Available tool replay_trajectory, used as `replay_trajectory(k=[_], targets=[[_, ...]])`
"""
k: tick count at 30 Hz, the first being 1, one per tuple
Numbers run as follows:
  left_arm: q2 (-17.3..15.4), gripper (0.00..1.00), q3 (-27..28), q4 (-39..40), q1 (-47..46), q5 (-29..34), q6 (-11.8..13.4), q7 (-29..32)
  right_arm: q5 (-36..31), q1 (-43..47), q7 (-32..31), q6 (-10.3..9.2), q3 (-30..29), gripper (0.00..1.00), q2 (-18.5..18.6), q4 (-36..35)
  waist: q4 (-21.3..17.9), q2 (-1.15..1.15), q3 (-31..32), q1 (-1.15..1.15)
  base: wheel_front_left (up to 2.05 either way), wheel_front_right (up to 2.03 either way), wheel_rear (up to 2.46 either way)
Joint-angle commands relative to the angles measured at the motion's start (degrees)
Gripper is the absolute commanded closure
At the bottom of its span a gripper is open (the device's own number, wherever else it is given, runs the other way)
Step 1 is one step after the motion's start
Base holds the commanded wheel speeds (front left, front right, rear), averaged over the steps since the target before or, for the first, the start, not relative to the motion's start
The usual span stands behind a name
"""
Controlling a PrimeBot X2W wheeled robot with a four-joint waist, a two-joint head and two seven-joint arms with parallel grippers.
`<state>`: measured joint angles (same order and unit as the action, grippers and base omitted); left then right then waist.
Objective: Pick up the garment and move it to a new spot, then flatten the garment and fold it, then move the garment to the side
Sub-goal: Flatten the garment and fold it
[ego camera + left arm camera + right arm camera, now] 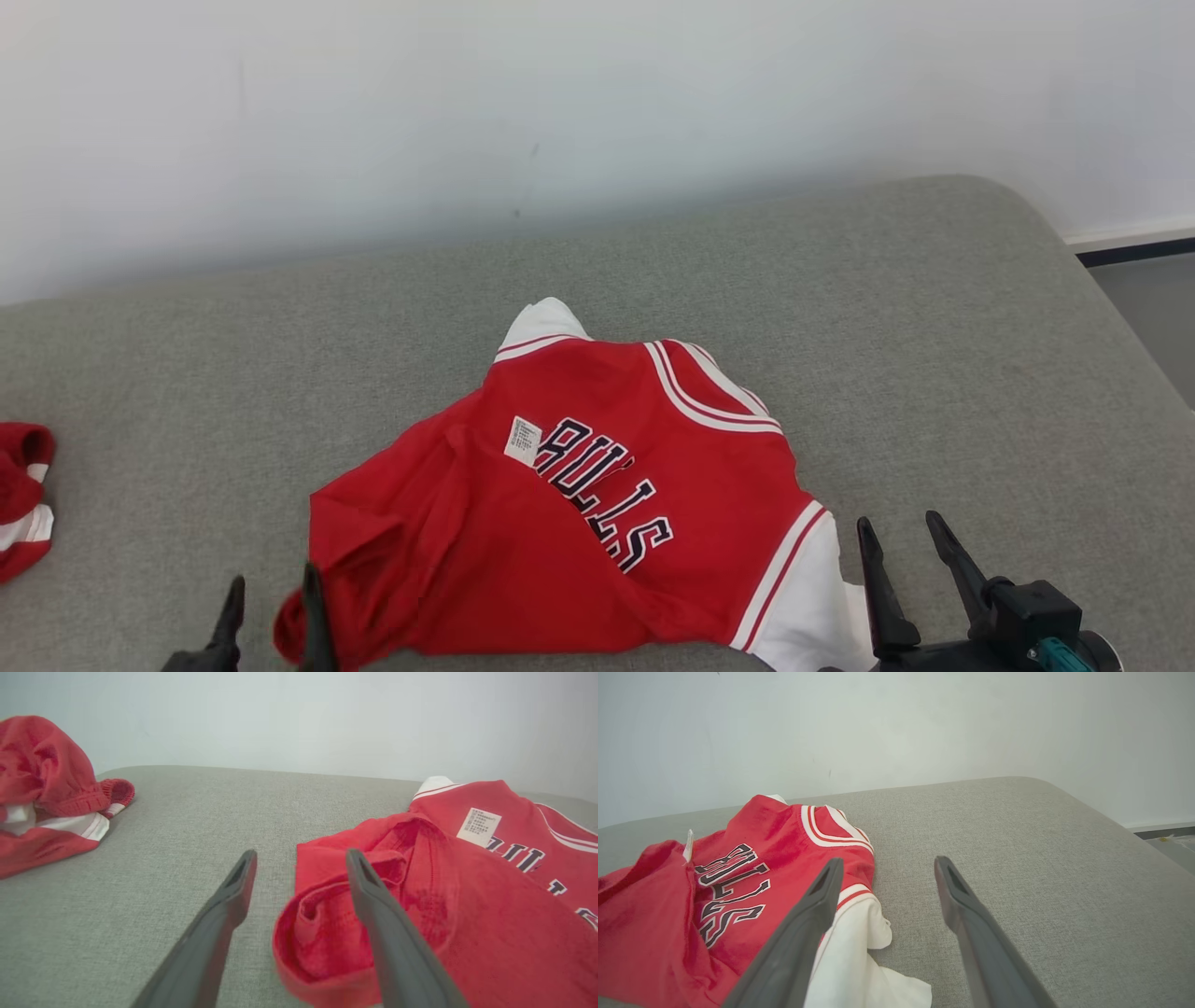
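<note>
**Head view, read near to far.** At 7 o'clock the left gripper (272,574) is shown with jaws apart and nothing clamped. In the left wrist view one of its fingers (387,933) lies over the rolled hem (317,933); whether cloth is touched cannot be told. At 5 o'clock the right gripper (898,520) is held empty, jaws wide apart, just beside the white sleeve (812,616). The garment (579,495), a red jersey, is laid crumpled from 6 o'clock to the centre of the grey cushion (887,308), lettering up. A second red garment (23,504) is seen at 9 o'clock, well apart. Flattening is judged to be the step in hand. The rolled hem and white sleeve are best pinched low, in single layers, and drawn together toward 9 and 3 o'clock, so that folds are opened rather than dragged.
</note>
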<state>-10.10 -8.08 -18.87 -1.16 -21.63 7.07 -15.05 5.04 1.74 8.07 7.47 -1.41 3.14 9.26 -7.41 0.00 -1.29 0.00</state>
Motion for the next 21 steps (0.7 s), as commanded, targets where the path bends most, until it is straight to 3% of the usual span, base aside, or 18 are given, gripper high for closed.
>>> replay_trajectory(k=[1, 11, 17, 21], targets=[[0.10, 0.00, 0.85, 1.77, -0.82, 1.44, 0.35, -0.19, 0.24, 0.04, -0.13, 0.06, -0.10, 0.00, 0.13, -0.18, 0.46, 0.00, 0.04, 0.00, 0.00, 0.00, 0.00], [-3.97, 0.00, -0.26, 4.71, -9.65, 4.88, -3.37, 1.78, 0.84, -1.14, 0.72, 0.06, 1.20, 0.00, -0.07, 1.11, -0.42, 0.00, -0.90, 0.00, 0.00, 0.00, 0.00], [-6.18, 0.00, -1.72, 4.16, -18.47, 3.72, -7.31, 8.06, 1.67, -3.26, 2.18, 0.06, 2.48, 0.00, -0.22, 3.40, -3.10, 0.00, -2.91, 0.00, 0.00, 0.00, 0.00], [-7.82, 0.00, -3.06, 2.34, -23.67, 1.64, -10.70, 15.42, 3.32, -5.61, 3.96, 0.06, 3.86, 0.00, -0.30, 6.10, -6.05, 0.00, -5.48, 0.00, 0.00, 0.00, 0.00]])
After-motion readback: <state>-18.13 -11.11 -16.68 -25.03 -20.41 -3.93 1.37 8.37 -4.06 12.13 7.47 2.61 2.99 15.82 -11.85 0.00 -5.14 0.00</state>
